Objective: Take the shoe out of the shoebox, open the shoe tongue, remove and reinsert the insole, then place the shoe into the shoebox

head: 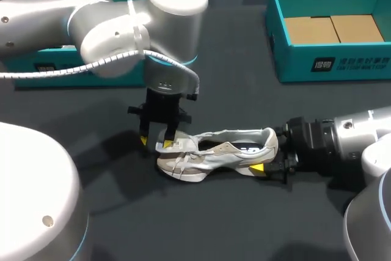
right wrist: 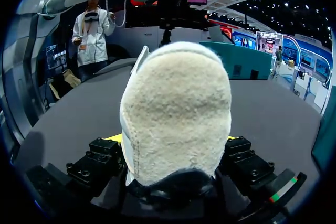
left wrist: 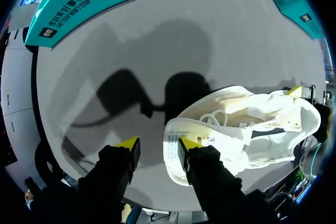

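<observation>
A white sneaker lies on the dark table, toe toward my left arm and heel toward my right. My left gripper hangs over the toe end. In the left wrist view its fingers stand open with the edge of the lifted tongue between them, by the right-hand finger. My right gripper is at the heel. Seen from the right wrist, the fuzzy heel sits between that gripper's fingers, which press on it from both sides.
An open teal shoebox with cardboard inside stands at the back right. A second teal box stands at the back left, partly behind my left arm. Dark table lies in front of the shoe.
</observation>
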